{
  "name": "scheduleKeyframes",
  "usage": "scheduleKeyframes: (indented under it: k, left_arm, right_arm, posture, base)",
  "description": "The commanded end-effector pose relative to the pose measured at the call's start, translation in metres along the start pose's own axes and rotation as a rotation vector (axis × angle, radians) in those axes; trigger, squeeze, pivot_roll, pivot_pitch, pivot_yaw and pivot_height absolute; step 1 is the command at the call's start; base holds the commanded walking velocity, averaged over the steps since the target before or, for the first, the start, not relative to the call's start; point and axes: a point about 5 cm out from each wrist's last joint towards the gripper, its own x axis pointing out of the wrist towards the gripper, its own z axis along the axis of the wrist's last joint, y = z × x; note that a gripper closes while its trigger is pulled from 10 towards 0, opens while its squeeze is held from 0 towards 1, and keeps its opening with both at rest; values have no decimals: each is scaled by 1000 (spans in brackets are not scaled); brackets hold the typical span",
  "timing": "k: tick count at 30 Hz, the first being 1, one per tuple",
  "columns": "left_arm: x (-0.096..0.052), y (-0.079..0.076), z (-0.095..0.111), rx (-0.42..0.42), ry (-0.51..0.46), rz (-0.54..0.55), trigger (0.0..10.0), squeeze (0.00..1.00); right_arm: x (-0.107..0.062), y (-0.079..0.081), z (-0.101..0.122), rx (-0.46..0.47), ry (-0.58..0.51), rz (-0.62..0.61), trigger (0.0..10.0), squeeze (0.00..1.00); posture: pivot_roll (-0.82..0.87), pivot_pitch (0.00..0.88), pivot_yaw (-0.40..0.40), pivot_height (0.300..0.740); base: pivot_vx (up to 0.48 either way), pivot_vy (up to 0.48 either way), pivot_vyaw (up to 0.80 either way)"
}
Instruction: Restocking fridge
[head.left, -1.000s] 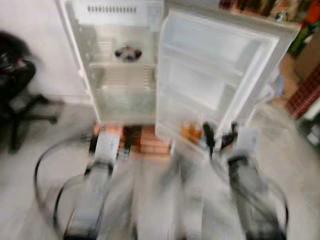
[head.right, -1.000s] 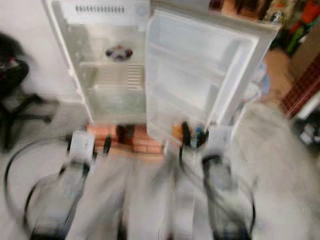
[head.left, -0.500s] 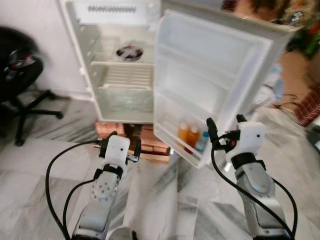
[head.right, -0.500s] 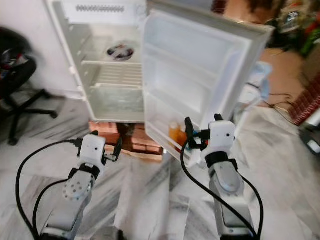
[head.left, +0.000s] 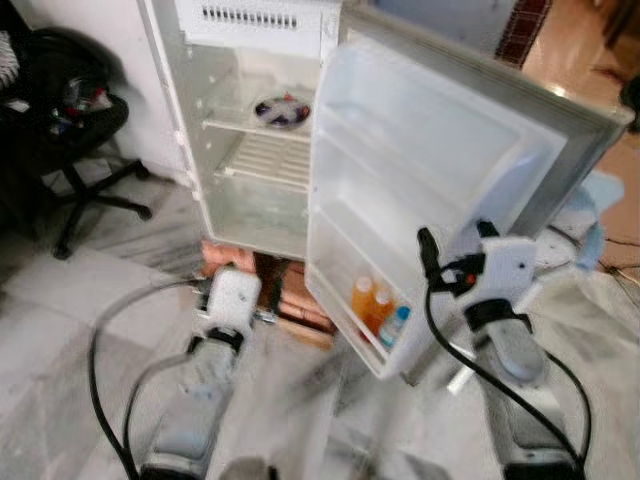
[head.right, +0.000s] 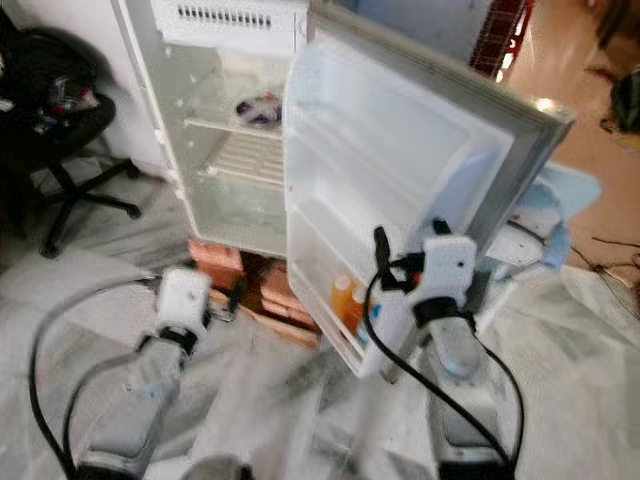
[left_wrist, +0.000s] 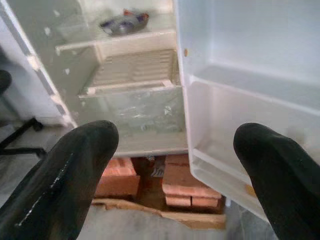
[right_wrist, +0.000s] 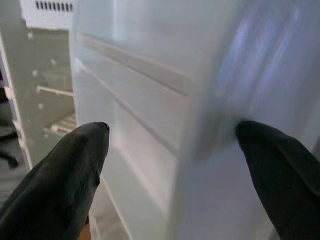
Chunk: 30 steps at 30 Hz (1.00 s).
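Observation:
The small white fridge (head.left: 250, 190) stands open on bricks (head.left: 292, 300), its door (head.left: 430, 160) swung out to the right. The door's lowest shelf holds two orange bottles (head.left: 370, 303) and a blue-capped bottle (head.left: 396, 326). A plate of dark items (head.left: 282, 108) sits on the upper shelf. My right gripper (head.left: 456, 243) is open at the door's free edge. In the right wrist view that edge (right_wrist: 200, 115) lies between the fingers (right_wrist: 75, 165), and I cannot tell whether they touch it. My left gripper (left_wrist: 175, 145) is open and empty, low before the bricks.
A black office chair (head.left: 75, 120) stands at the left by the wall. A light blue object (head.left: 590, 200) lies behind the door at the right. The floor (head.left: 60, 320) is grey marble. Black cables (head.left: 100, 350) loop beside both arms.
The whole view has shifted as I moved closer to the fridge. My right gripper now stands at the door's free edge. The left arm stays low in front of the bricks.

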Motion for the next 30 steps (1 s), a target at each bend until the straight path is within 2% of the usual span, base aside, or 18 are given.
scheduleKeyframes:
  k: [1,5,6,7,9,10,11,13,15,18,19,20,21,23,25,26,27,30]
  left_arm:
    - [0,-5,1,-16,0,-13,10000,0]
    - [-2,-7,-2,-17,14,-15,10000,0]
    - [-3,-8,-3,-20,21,-21,10000,0]
    - [-3,-8,-3,-20,21,-21,10000,0]
    - [-5,-9,-6,-13,41,-34,10000,0]
    - [-5,-9,-6,-13,41,-34,10000,0]
    - [-7,-9,-9,-8,59,-50,10000,0]
    - [-11,-9,-16,12,98,-77,10000,0]
    - [-14,-6,-20,22,116,-89,10000,0]
    - [-29,0,-34,44,176,-94,10000,0]
    - [-29,0,-34,44,176,-94,10000,0]
    - [-35,2,-39,61,206,-97,10000,0]
    - [-35,2,-39,61,206,-97,10000,0]
    - [-45,4,-55,136,311,-133,10000,0]
    - [-51,0,-61,103,356,-178,10000,0]
    - [-56,0,-66,125,392,-188,10000,0]
    - [-56,0,-66,125,392,-188,10000,0]
    - [-67,2,-76,113,483,-211,10000,0]
  right_arm:
    - [-3,-4,1,0,1,2,10000,0]
    - [-13,-6,-2,17,18,34,10000,0]
    - [-20,0,-5,67,47,130,10000,0]
    - [-20,0,-5,67,47,130,10000,0]
    - [-38,17,-15,213,159,355,10000,0]
    - [-38,17,-15,213,159,355,10000,0]
    - [-53,26,-17,265,223,532,10000,0]
    - [-66,26,-21,262,282,655,10000,0]
    - [-69,21,-26,217,315,674,10000,0]
    - [-61,1,-40,77,352,582,10000,0]
    - [-61,1,-40,77,352,582,10000,0]
    - [-54,-10,-43,21,355,499,10000,0]
    - [-54,-10,-43,21,355,499,10000,0]
    - [-43,-22,-44,-25,363,387,10000,0]
    - [-37,-28,-42,-105,348,335,10000,0]
    - [-31,-35,-43,-139,353,264,10000,0]
    - [-31,-35,-43,-139,353,264,10000,0]
    - [-16,-48,-34,-149,315,159,10000,0]
  posture:
    - [99,87,-27,740]
    - [99,88,-29,740]
    - [99,87,-28,740]
    - [99,87,-28,740]
    - [97,84,-26,740]
    - [97,84,-26,740]
    - [96,82,-22,740]
    - [98,81,-21,740]
    - [98,81,-21,740]
    - [111,83,-23,740]
    - [111,83,-23,740]
    - [118,86,-23,740]
    - [118,86,-23,740]
    - [125,91,-25,740]
    - [126,96,-26,740]
    - [126,96,-26,740]
    - [126,96,-26,740]
    - [136,94,-27,740]
  base:
    - [0,0,0]
    - [0,0,0]
    - [0,0,0]
    - [0,0,0]
    - [0,0,0]
    - [0,0,0]
    - [0,0,0]
    - [0,0,0]
    - [0,0,0]
    - [0,0,0]
    - [0,0,0]
    - [0,0,0]
    - [0,0,0]
    - [0,0,0]
    - [0,0,0]
    - [0,0,0]
    - [0,0,0]
    - [0,0,0]
